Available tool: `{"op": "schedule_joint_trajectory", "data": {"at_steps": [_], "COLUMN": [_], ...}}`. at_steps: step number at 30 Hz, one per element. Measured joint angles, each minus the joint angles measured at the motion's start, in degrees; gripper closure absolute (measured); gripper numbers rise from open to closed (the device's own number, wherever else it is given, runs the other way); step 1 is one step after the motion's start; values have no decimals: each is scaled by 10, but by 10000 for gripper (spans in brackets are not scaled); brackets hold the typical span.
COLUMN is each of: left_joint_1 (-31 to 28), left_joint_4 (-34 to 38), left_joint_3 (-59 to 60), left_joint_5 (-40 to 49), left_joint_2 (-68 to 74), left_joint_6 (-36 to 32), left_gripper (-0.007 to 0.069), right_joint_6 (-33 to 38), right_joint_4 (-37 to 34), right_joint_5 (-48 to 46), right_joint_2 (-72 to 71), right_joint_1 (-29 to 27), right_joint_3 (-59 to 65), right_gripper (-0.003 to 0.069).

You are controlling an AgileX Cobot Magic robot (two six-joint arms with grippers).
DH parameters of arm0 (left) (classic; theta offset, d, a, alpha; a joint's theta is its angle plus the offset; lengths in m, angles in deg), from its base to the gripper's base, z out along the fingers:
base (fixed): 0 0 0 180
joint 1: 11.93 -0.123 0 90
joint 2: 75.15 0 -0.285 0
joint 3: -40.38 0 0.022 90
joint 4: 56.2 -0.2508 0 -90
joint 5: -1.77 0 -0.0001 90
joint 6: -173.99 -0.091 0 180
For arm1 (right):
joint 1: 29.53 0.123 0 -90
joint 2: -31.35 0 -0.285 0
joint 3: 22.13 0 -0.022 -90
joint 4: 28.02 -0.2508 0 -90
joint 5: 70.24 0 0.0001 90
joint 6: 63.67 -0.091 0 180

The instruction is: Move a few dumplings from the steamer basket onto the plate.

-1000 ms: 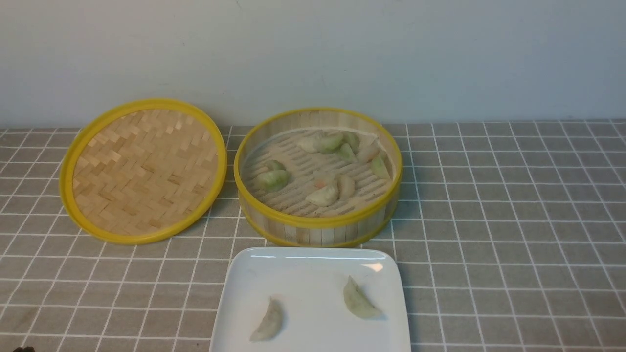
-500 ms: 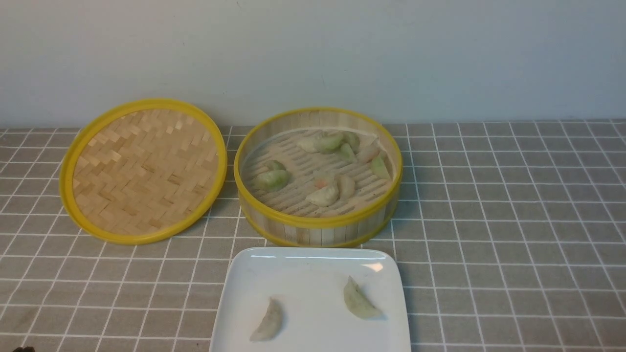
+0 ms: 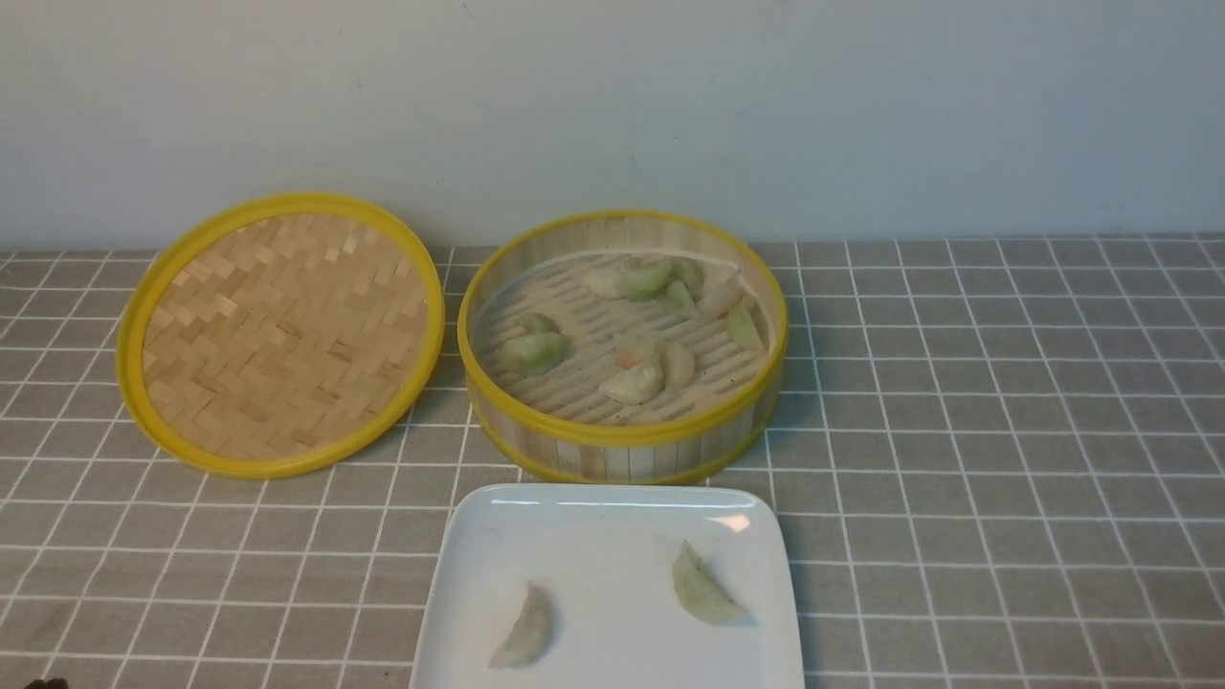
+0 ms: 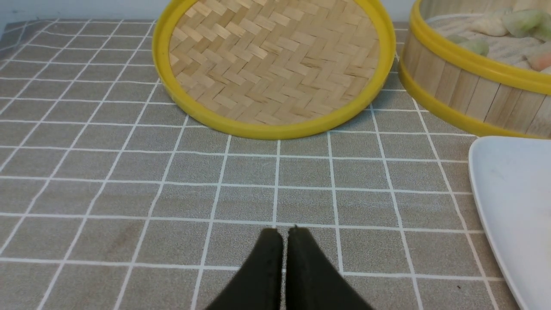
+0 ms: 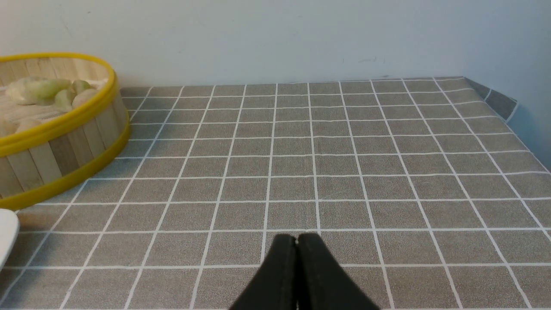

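The round bamboo steamer basket [image 3: 622,450] stands at mid-table and holds several pale green and white dumplings [image 3: 632,383]. Just in front of it lies the white square plate [image 3: 574,536] with two dumplings on it, one on the left [image 3: 524,630] and one on the right [image 3: 703,588]. My left gripper [image 4: 284,232] is shut and empty, low over the cloth, with the plate's edge [image 4: 512,202] and basket wall [image 4: 465,92] off to one side. My right gripper [image 5: 297,239] is shut and empty too, over bare cloth to the right of the basket [image 5: 56,150].
The woven yellow-rimmed lid [image 3: 278,330] leans against the back wall, left of the basket. A grey checked cloth [image 3: 1005,431] covers the table. The wall runs along the back, and the table's right edge [image 5: 512,116] shows in the right wrist view.
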Motion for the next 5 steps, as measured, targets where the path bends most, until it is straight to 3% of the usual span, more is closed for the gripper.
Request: {"op": "schedule_joint_trajectory", "data": {"at_steps": [5], "left_joint_1": [0], "left_joint_4": [0], "left_joint_3": [0], "left_joint_5": [0], "left_joint_2": [0], "left_joint_6": [0], "left_gripper": [629], "right_joint_6": [0], "right_joint_4": [0], "right_joint_5": [0], "right_joint_2": [0], "right_joint_1": [0], "right_joint_3": [0], "right_gripper": [673]}}
